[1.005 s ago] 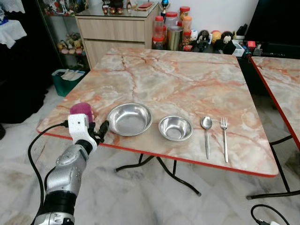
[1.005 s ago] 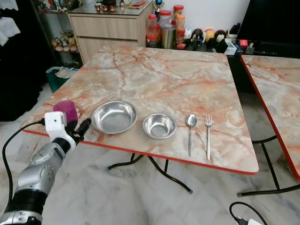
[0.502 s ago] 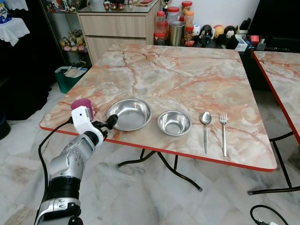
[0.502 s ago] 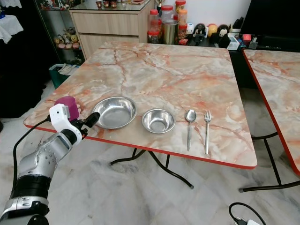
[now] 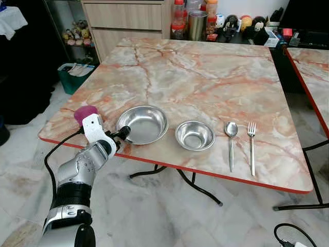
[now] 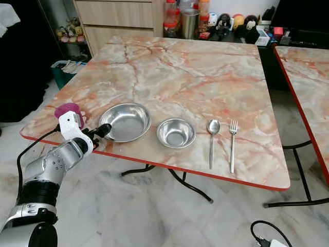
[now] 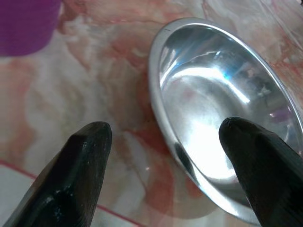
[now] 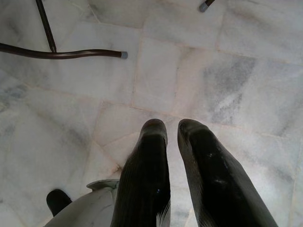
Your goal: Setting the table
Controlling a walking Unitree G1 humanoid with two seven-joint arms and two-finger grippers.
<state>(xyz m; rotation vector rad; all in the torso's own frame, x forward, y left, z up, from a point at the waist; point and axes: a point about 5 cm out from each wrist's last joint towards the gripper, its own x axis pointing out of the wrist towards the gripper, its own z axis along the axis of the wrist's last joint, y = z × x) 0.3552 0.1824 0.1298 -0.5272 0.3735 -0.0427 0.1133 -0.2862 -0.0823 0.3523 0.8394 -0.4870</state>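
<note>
Here, in the left eye view, the left gripper (image 5: 125, 135) is hovering at the rim of the large steel bowl (image 5: 143, 124), which is sitting on the marble table (image 5: 205, 87) between a purple cup (image 5: 85, 113) and a small bowl (image 5: 195, 135). In the left wrist view its fingers (image 7: 80, 161) are standing wide apart, holding nothing. In the right wrist view the right gripper (image 8: 173, 130) is hanging over the floor (image 8: 227, 80), its fingers almost closed and empty.

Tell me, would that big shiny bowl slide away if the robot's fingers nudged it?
Probably. The large steel bowl looks thin, light and smooth on polished marble, so it might skate. The open left gripper straddles its rim; the sloped wall could slip.
</note>
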